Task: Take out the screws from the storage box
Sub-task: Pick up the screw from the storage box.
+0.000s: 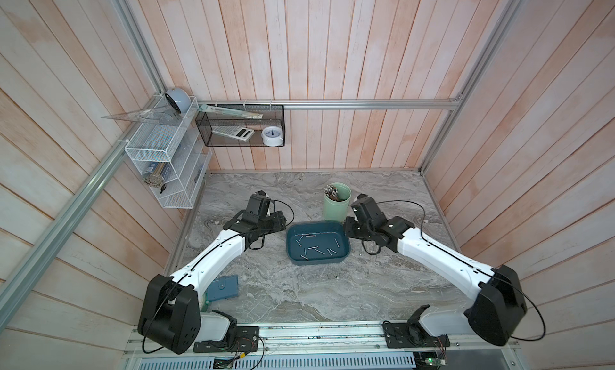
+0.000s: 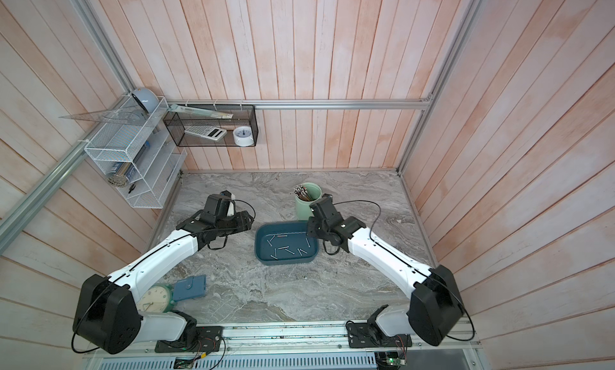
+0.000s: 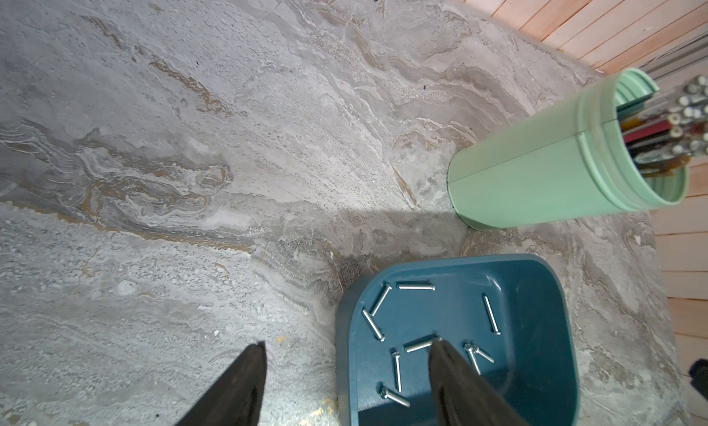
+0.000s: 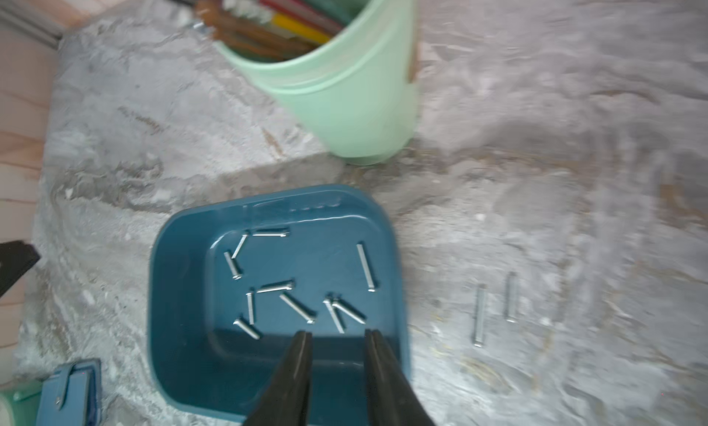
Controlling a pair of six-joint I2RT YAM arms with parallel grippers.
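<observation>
Left jaws wide, empty, right jaws narrow, empty, beside shallow teal plastic tray (image 4: 173, 290) of thin silver screws (image 4: 366, 267), two on marbled counter (image 4: 536, 175).

– Where does the storage box (image 1: 317, 261) sit?
– Mid-tabletop (image 1: 299, 292), between the two arms. Most screws (image 1: 313, 247) lie scattered inside it, on its floor.
– Any outside?
– Two, on the tabletop just right of the box (image 4: 479, 315), side by side and apart from each other.
– And behind the box?
– The cup (image 1: 336, 203), a little to the right, upright, with sticks (image 1: 331, 192) standing in it.
– Up front?
– A case (image 1: 223, 287) at the front left, well apart from the box, and a clock (image 2: 153, 298) just beside it, further left.
</observation>
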